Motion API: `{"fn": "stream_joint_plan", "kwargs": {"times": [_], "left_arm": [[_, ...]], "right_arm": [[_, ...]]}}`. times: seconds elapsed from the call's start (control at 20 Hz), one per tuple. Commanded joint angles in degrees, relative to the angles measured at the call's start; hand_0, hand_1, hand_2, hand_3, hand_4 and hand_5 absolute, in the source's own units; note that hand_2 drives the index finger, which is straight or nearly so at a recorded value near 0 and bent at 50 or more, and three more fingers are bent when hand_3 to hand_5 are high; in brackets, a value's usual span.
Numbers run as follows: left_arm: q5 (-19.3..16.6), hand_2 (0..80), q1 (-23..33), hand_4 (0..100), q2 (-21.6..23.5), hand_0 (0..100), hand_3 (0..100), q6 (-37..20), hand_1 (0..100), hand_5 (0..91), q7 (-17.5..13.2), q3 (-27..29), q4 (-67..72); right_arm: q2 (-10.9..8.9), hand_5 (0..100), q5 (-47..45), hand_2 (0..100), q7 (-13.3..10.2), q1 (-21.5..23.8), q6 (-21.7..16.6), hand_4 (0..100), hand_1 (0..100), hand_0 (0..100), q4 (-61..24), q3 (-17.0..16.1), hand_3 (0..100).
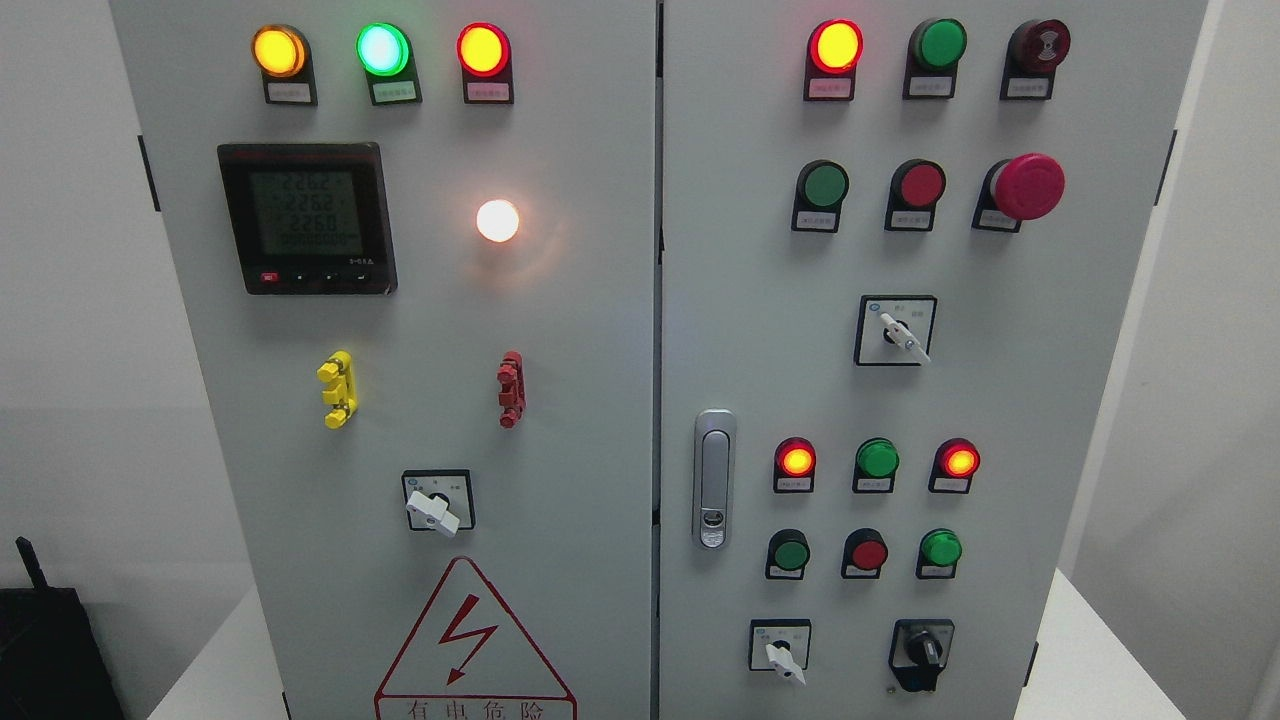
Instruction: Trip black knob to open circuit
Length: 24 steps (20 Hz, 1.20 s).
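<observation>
A grey two-door control cabinet [600, 400] fills the view, standing upright on a white desk [1090, 650] so that every control faces the camera within arm's reach. Both doors are shut, so whatever the cabinet holds inside is hidden; only the door-mounted parts show.

On the left door sit a digital meter [307, 218] with a lit display, a row of three lit indicator lamps [381, 49], a bright white lamp [497, 220], a yellow terminal block [338, 389] and a red terminal block [511, 388], a white selector switch [433, 512], and a red-bordered lightning warning triangle [470, 640] at the bottom edge, placed, I judge, to warn of live parts behind it.

The right door carries a silver door latch [714, 478] near its inner edge, a red mushroom emergency stop [1026, 186], lamps and push buttons in rows, and two more white selectors.

The black knob [922, 652] is at the lower right of the right door, just beside the lowest white selector [781, 655], its pointer roughly upright. It appears untouched, so the tripping is not yet done.

Neither robot hand shows, so I cannot tell whether either is open or closed.
</observation>
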Motion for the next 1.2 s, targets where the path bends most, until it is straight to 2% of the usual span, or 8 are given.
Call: {"fn": "stream_joint_plan", "kwargs": {"times": [0.0, 0.25, 0.4, 0.5, 0.55, 1.0, 1.1, 1.15], "left_arm": [[0.14, 0.0, -0.03, 0, -0.03, 12, 0, 0.07, 39, 0.0, 0.02, 0.05, 0.06], [0.14, 0.0, -0.03, 0, -0.03, 12, 0, 0.07, 39, 0.0, 0.02, 0.05, 0.06], [0.14, 0.0, -0.03, 0, -0.03, 12, 0, 0.07, 39, 0.0, 0.02, 0.05, 0.06], [0.14, 0.0, -0.03, 0, -0.03, 12, 0, 0.07, 39, 0.0, 0.02, 0.05, 0.06], [0.14, 0.0, -0.03, 0, -0.03, 12, 0, 0.07, 39, 0.0, 0.02, 0.05, 0.06], [0.14, 0.0, -0.03, 0, -0.03, 12, 0, 0.07, 39, 0.0, 0.02, 0.05, 0.06], [0.14, 0.0, -0.03, 0, -0.03, 12, 0, 0.07, 39, 0.0, 0.02, 0.05, 0.06], [0.14, 0.0, -0.11, 0, -0.03, 12, 0, 0.07, 39, 0.0, 0.02, 0.05, 0.06]], "right_arm": [[-0.02, 0, -0.30, 0, -0.30, 0.80, -2.02, 3, 26, 7, -2.97, -0.25, 9], [0.16, 0, -3.55, 0, -4.68, 1.50, -8.97, 17, 36, 7, -7.19, 0.89, 28], [-0.01, 3, -3.64, 0, -5.13, 2.91, -11.26, 28, 42, 10, -10.88, 0.98, 43], [-0.02, 7, -4.08, 0, -5.22, 3.18, -13.62, 38, 48, 24, -12.03, 0.98, 54], [0.07, 7, -4.43, 0, -5.22, 3.18, -15.20, 40, 49, 25, -12.30, 0.98, 57], [-0.02, 42, -7.77, 0, -10.67, 3.70, -20.75, 70, 69, 15, -20.99, 1.07, 85], [-0.02, 49, -7.86, 0, -11.80, 3.79, -23.20, 76, 70, 19, -22.66, 0.89, 89], [-0.10, 52, -7.86, 0, -12.33, 3.70, -24.78, 77, 71, 28, -23.02, 0.98, 90]]}}
